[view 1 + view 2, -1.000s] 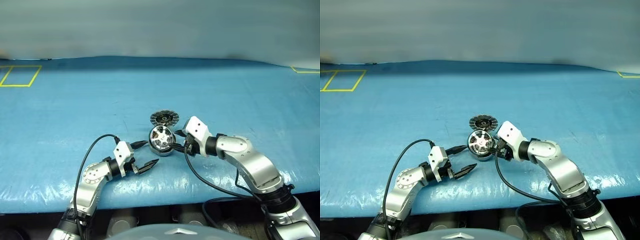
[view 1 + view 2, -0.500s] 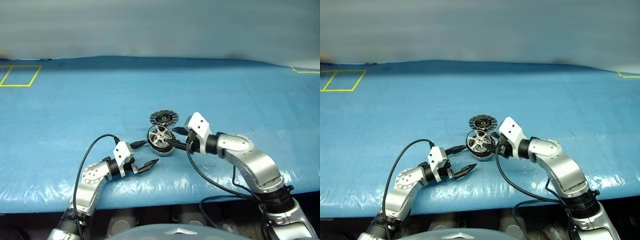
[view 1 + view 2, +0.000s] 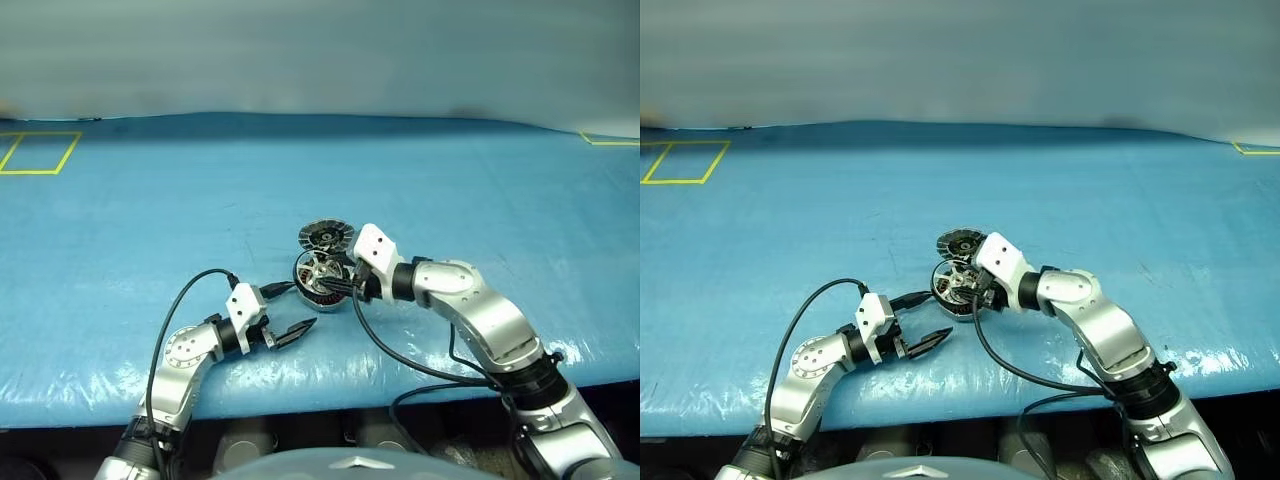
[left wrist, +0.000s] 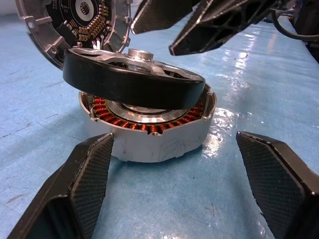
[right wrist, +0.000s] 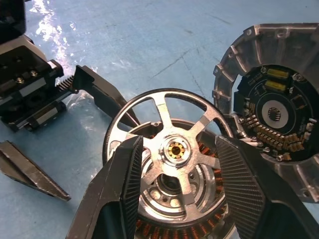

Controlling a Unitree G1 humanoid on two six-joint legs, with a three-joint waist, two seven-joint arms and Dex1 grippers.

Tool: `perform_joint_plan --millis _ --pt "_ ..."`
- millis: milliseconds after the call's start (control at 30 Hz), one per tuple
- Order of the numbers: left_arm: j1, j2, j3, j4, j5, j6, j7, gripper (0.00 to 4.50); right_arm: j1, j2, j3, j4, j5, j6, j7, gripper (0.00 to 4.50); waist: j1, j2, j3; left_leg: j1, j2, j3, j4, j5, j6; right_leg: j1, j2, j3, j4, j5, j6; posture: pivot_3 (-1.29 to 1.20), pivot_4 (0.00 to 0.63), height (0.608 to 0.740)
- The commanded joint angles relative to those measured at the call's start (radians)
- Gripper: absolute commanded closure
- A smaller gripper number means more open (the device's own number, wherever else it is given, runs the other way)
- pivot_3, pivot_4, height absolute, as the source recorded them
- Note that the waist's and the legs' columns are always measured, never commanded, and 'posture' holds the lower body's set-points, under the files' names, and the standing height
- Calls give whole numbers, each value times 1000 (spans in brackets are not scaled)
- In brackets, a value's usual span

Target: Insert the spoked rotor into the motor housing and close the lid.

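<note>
The motor housing (image 4: 149, 134), a silver case with copper windings, lies on the blue sheet. Its lid (image 3: 326, 236) stands open behind it, with the radial segments showing. The spoked rotor (image 4: 134, 82) rests tilted on the housing, its hub (image 5: 177, 149) near the housing's centre. My right gripper (image 5: 179, 144) is open above the rotor, reaching from the right, one finger on each side of the hub. My left gripper (image 3: 300, 306) is open and level on the near left. Its fingers (image 4: 84, 184) flank the housing without touching it.
Blue sheeting (image 3: 450, 200) covers the table, whose front edge (image 3: 330, 385) runs beneath my arms. Yellow tape marks lie at the far left (image 3: 40, 150) and far right (image 3: 605, 138). Black cables (image 3: 400, 355) loop off both wrists.
My right gripper has carried the rotor a little to the left and forward, so it now sits tilted over the housing. The left gripper has not moved.
</note>
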Motion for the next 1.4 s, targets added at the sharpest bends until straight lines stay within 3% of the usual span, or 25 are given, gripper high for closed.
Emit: perform_joint_plan --millis 33,500,700,833,933,1100,1400 --pt "-2 -6 6 -4 -5 -11 0 288 -32 -16 25 3 -22 -26 35 2075 0 0 0 0 0 0 0 0 0 0 0 0 0 0 0 0 150 740" --pt "-15 -37 -11 -11 17 3 32 288 -171 -39 155 125 -156 -54 126 2075 -1 0 0 1 0 1 0 0 0 1 0 0 0 0 0 0 150 740" --pt "1 -9 23 -25 -12 3 6 288 -187 -48 189 127 -199 -76 165 2075 -2 0 0 1 0 1 0 0 0 0 0 0 0 0 0 0 150 740" --pt "4 -4 31 -12 -20 -6 -2 288 -182 -47 187 133 -222 -64 160 2796 -3 0 0 2 1 1 0 0 0 1 0 0 1 0 0 0 150 740" --pt "0 -10 30 -2 -15 -8 -3 288 -171 -49 183 129 -243 -62 150 2819 -3 0 -1 3 1 1 0 0 0 1 0 0 1 0 0 0 150 740" --pt "-13 -16 31 24 -9 -19 -5 288 -128 -39 130 83 -209 -32 139 2856 -2 0 -1 2 1 1 0 0 0 1 0 0 1 0 0 0 150 740" --pt "-32 -10 47 111 -15 -71 -43 288 16 52 -129 -43 34 94 101 2922 -2 0 -1 1 1 1 -1 0 0 0 0 0 1 0 -1 0 150 740"
